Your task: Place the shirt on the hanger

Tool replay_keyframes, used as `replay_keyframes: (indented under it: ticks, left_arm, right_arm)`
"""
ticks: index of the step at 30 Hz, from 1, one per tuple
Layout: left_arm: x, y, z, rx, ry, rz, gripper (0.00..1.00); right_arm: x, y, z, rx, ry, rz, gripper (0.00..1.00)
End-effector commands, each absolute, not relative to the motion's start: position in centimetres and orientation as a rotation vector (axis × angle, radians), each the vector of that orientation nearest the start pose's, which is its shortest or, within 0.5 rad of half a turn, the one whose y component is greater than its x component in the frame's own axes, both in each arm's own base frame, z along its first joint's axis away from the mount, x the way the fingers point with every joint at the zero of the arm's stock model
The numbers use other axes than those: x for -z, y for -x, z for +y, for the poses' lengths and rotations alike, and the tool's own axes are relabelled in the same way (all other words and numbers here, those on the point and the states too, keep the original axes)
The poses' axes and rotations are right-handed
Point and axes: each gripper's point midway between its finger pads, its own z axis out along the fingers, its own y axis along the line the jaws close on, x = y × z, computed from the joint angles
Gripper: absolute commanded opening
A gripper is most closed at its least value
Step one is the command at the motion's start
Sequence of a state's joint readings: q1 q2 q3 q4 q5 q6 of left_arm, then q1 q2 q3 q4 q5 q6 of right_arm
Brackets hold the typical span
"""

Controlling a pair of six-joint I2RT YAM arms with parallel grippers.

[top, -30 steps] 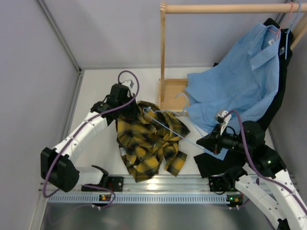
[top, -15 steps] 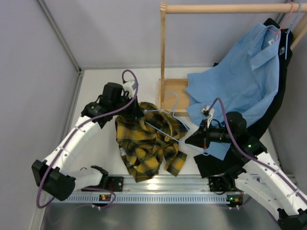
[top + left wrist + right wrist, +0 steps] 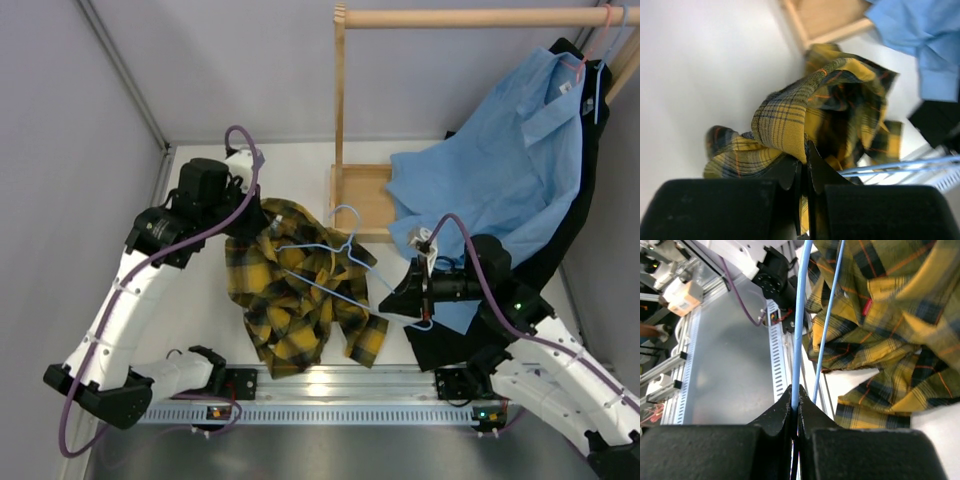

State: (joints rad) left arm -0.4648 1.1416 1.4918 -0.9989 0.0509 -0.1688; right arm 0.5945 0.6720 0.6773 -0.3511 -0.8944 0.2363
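left pincer (image 3: 803, 159) clamped on a fold of shirt (image 3: 782, 122), right pincer (image 3: 795, 402) clamped on hanger (image 3: 801, 315) wire

The top camera looks steeply down from above and behind the arm bases, far enough back to take in the whole white table (image 3: 300, 175). Each wrist camera rides close behind its own jaws: the one on the left gripper (image 3: 802, 155) faces the yellow-and-black plaid flannel shirt (image 3: 785, 120), and the one on the right gripper (image 3: 795, 401) faces the thin pale blue wire hanger (image 3: 801, 315) (both things show in all three views).
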Motion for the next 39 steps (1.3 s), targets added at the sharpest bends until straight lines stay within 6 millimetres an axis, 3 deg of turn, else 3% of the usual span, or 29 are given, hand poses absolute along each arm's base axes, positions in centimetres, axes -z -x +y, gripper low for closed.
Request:
replay_keyframes:
  ticks: [1, 2, 4, 7, 11, 13, 16, 17, 19, 20, 21, 23, 24, 26, 27, 29, 32, 33, 34, 35, 36, 37, 38, 39]
  left_arm:
    - [-34.4, -22.6, -18.6, 0.706, -0.601, 2.081, 0.0]
    - [-34.9, -21.3, -19.8, 0.813, -0.681, 2.043, 0.0]
    - [-35.8, -19.9, -20.3, 0.872, -0.736, 1.992, 0.0]
    - [-36.7, -19.0, -20.4, 0.894, -0.774, 1.945, 0.0]
    - [-38.2, -17.8, -20.6, 0.931, -0.806, 1.889, 0.0]
    - [-39.3, -18.0, -20.2, 0.904, -0.772, 1.869, 0.0]
    - [-41.4, -18.8, -19.6, 0.854, -0.699, 1.841, 0.0]
    - [-43.5, -19.0, -19.4, 0.845, -0.676, 1.796, 0.0]
    - [-45.9, -19.6, -18.9, 0.815, -0.601, 1.762, 0.0]
    - [-48.5, -19.4, -18.4, 0.806, -0.572, 1.698, 0.0]
    - [-49.4, -19.9, -18.3, 0.794, -0.547, 1.687, 0.0]
    - [-52.3, -21.2, -16.5, 0.713, -0.393, 1.63, 0.0]
    - [-52.9, -21.7, -16.0, 0.688, -0.352, 1.613, 0.0]
    - [-53.9, -22.7, -14.7, 0.631, -0.256, 1.578, 0.0]
    - [-54.0, -23.0, -14.9, 0.638, -0.257, 1.564, 0.0]
    - [-52.8, -23.0, -16.5, 0.694, -0.326, 1.593, 0.0]
    - [-47.8, -24.1, -18.2, 0.745, -0.353, 1.726, 0.0]
    - [-46.4, -24.3, -18.6, 0.759, -0.352, 1.754, 0.0]
    - [-43.3, -25.3, -19.4, 0.776, -0.338, 1.805, 0.0]
    - [-42.8, -24.9, -19.5, 0.799, -0.338, 1.793, 0.0]
    - [-42.1, -24.5, -20.1, 0.844, -0.355, 1.791, 0.0]
    - [-42.6, -24.5, -20.8, 0.899, -0.353, 1.746, 0.0]
    - [-41.1, -24.1, -21.3, 0.937, -0.363, 1.765, 0.0]
    - [-41.1, -23.6, -22.0, 0.985, -0.382, 1.755, 0.0]
  right_arm:
    - [-28.6, -9.2, 25.3, -1.472, 1.086, 1.555, 0.0]
    - [-29.2, -9.6, 25.7, -1.471, 1.091, 1.528, 0.0]
    - [-29.8, -10.1, 26.4, -1.486, 1.112, 1.509, 0.0]
    - [-30.9, -10.4, 27.2, -1.522, 1.161, 1.439, 0.0]
    - [-32.6, -13.3, 28.7, -1.493, 1.047, 1.401, 0.0]
    - [-33.4, -15.9, 29.4, -1.428, 0.912, 1.431, 0.0]
    - [-35.4, -17.3, 30.2, -1.348, 0.839, 1.366, 0.0]
    - [-35.9, -17.2, 30.7, -1.312, 0.847, 1.34, 0.0]
    - [-38.0, -18.6, 30.4, -1.188, 0.76, 1.332, 0.0]
    - [-38.7, -18.3, 30.6, -1.158, 0.747, 1.322, 0.0]
    - [-40.2, -19.2, 29.9, -1.071, 0.699, 1.307, 0.0]
    - [-41.3, -19.2, 29.7, -0.996, 0.694, 1.303, 0.0]
    - [-43.1, -19.5, 28.9, -0.947, 0.659, 1.29, 0.0]
    - [-42.2, -19.4, 28.7, -0.893, 0.698, 1.344, 0.0]
    - [-42.5, -19.2, 28.5, -0.885, 0.703, 1.34, 0.0]
    - [-41.1, -19.2, 28.2, -0.856, 0.726, 1.398, 0.0]
    - [-39.2, -19.8, 26.9, -0.801, 0.67, 1.477, 0.0]
    - [-37.7, -19.9, 26.3, -0.809, 0.609, 1.512, 0.0]
    - [-37.3, -20.0, 26.0, -0.82, 0.572, 1.509, 0.0]
    - [-37.7, -19.8, 26.3, -0.871, 0.535, 1.486, 0.0]
    - [-36.2, -19.4, 27.1, -0.906, 0.569, 1.507, 0.0]
    - [-35.6, -19.4, 27.7, -0.922, 0.583, 1.517, 0.0]
    - [-35.7, -19.4, 28.3, -0.954, 0.574, 1.507, 0.0]
    - [-34.6, -19.9, 29.0, -0.957, 0.563, 1.524, 0.0]
